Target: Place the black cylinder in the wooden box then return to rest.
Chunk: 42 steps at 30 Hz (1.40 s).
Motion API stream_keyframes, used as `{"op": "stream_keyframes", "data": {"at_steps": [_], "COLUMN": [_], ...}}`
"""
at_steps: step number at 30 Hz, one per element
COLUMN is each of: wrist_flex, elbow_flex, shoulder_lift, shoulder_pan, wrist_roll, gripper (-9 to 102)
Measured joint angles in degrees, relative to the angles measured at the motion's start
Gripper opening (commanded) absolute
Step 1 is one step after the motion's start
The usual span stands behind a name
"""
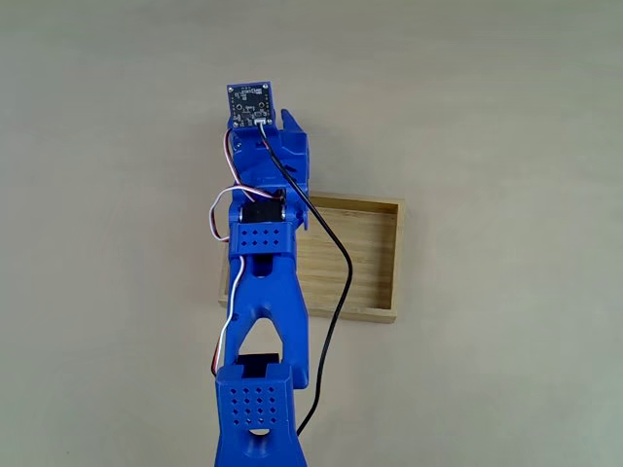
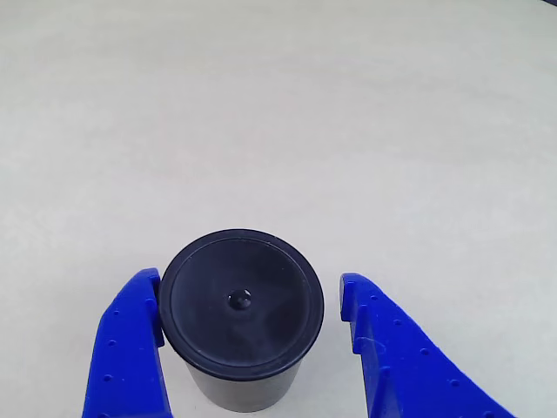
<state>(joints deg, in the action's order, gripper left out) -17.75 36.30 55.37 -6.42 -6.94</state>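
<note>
In the other view, the gripper (image 2: pixel 252 348) is spread, with its 2 blue fingers on either side of the black cylinder (image 2: pixel 241 318). The left finger (image 2: pixel 130 357) is touching or just beside the cylinder's rim, while the right finger (image 2: pixel 392 357) stands apart from it with a clear gap. Nothing is pinched yet. The cylinder stands upright on the pale table (image 2: pixel 278 113), its round lid with a small central dimple facing the camera.

It looks like a light, rigid plastic canister with a smooth matte wall, so it is probably easy to lift but could slip or tip if squeezed off-centre. The best hold seems to be across the wall just under the overhanging lid, with both fingers level, since the lid's lip would help stop it sliding down. Because 1 finger is nearer than the other, closing may nudge the cylinder sideways first.

In the fixed view, the blue arm (image 1: pixel 261 282) reaches up the picture over the left part of the wooden box (image 1: pixel 365 258), which lies behind the wrist. There the wrist and its circuit board (image 1: pixel 250 102) cover the fingers and cylinder. In the other view, the finger roots are cut off at the bottom edge.
</note>
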Motion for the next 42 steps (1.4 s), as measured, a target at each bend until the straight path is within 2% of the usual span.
{"op": "stream_keyframes", "data": {"at_steps": [4,17,42], "wrist_flex": [0.0,0.0,0.0], "elbow_flex": [0.09,1.23,1.23], "shoulder_lift": [0.44,2.2,1.76], "shoulder_pan": [0.0,-0.09,-0.09], "wrist_roll": [0.0,0.0,2.37], "gripper": [22,20,18]}}
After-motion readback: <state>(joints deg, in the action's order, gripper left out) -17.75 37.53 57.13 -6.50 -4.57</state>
